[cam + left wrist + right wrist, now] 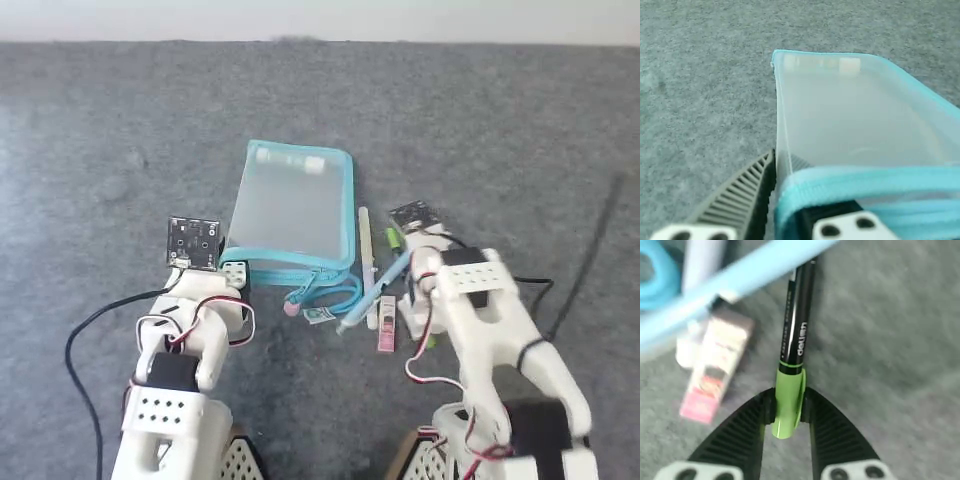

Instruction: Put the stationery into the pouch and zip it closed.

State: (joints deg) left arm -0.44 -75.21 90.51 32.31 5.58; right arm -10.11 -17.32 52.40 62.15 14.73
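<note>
Right gripper (788,401) pinches the green cap (788,415) of a black-barrelled pen (797,325) right of the high view's centre, likely for lifting into the translucent teal-zippered plastic pouch (290,210) at centre, whose lower-left corner the left gripper (234,272) clamps, seemingly steadying it.

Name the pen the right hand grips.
The black pen with the green cap, clamped in the right hand; the light-blue pen and white pen lie free.
</note>
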